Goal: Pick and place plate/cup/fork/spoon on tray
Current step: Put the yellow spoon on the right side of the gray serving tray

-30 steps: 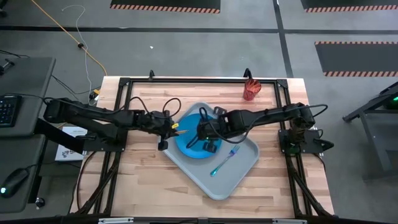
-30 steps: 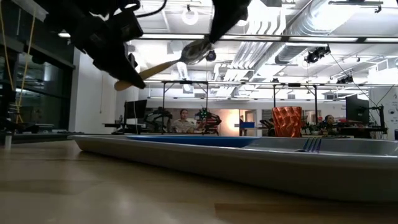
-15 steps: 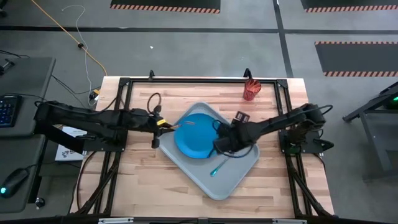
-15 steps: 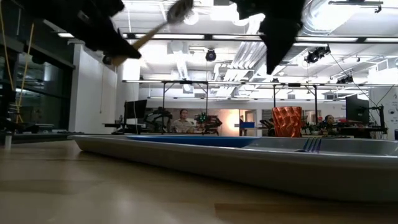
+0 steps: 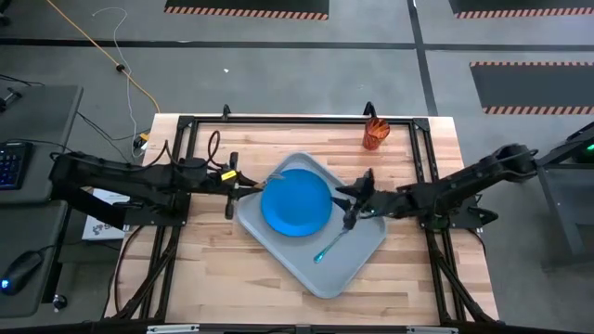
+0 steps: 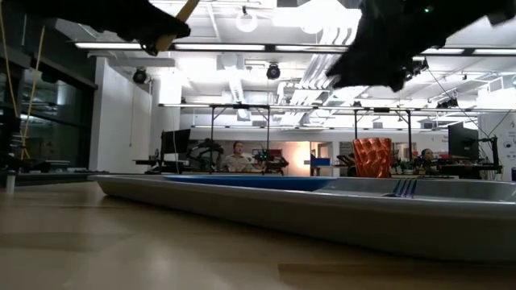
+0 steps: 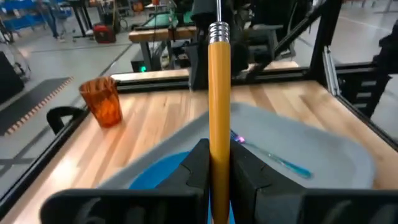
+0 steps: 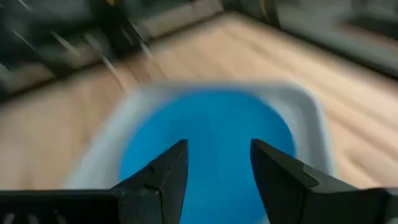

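Spoon [image 7: 218, 99], the small one with an orange handle and a silver metal bowl, was seen clamped between the dark fingers of the left gripper [image 7: 217, 171], which was closed on the handle. In the left wrist view the handle stood upright between the fingers, with the metal neck above it. In the high view the left gripper [image 5: 232, 183] was held at the left edge of the large pale grey rectangular tray [image 5: 357, 263], above the butcher-block wooden table [image 5: 213, 278]. The tray lay turned at an angle in the middle of the table.

A flat round bright blue plate [image 5: 296, 203] was seen lying on the tray, toward its left half. A thin fork with a teal-blue handle [image 5: 335, 240] was seen lying on the tray floor, just right of the plate (apart from it, as far as could be told). A small translucent red-orange tumbler, the cup [image 5: 373, 134], was left standing upright on the table near the far edge, well apart from the tray.

The right gripper [image 5: 353, 206] was seen over the right part of the tray, beside the plate. Its jaws stood apart with nothing between them, as was shown in the right wrist view, where the plate filled the gap between the fingers [image 8: 165, 174].
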